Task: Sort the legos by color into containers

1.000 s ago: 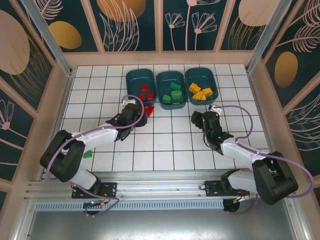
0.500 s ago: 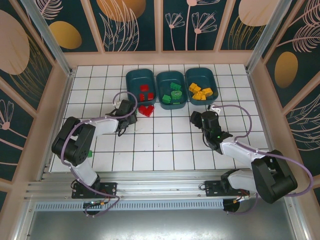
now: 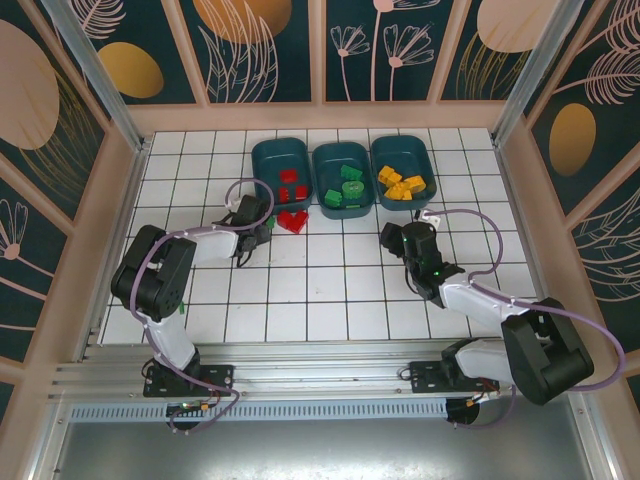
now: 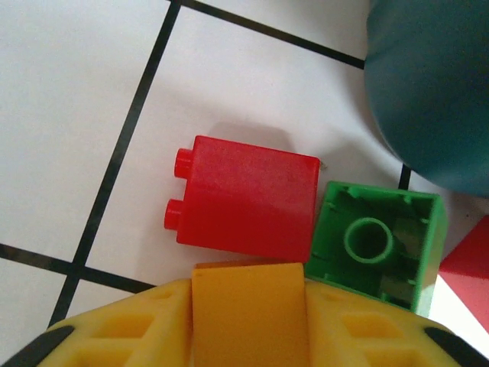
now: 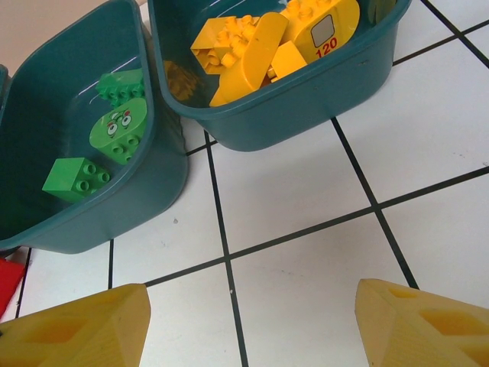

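Sorting stage, judged late: most legos lie in three containers ranged along the 12 o'clock side of the table [image 3: 330,290].

- Red container [image 3: 262,158]: 9 o'clock end of the row, red pieces inside.
- Green container [image 3: 340,150]: middle, green pieces inside.
- Yellow container [image 3: 400,144]: 3 o'clock end, yellow-orange pieces inside.
- Red brick [image 4: 244,200]: loose on the table, on its side, studs toward 9 o'clock; a container corner sits at its 1 o'clock.
- Green brick [image 4: 378,248]: touching the red brick at its 3 o'clock, hollow underside up.
- Second red piece [image 4: 467,267]: partly in frame, just beyond the green brick toward 3 o'clock.
- Stray green piece [image 3: 178,308]: well apart, beside the left arm toward 7 o'clock.
- Left tool [image 4: 248,313]: poised at 6 o'clock of the red brick. An orange block sits between its yellow fingers; whether it is gripping anything cannot be told.
- Right tool [image 5: 252,313]: spread wide, empty, over bare table at 6 o'clock of the green and yellow containers.

Step in hand, as judged: pickup of the orange block. The next move calls for a grip on it, then a carry to the yellow container.
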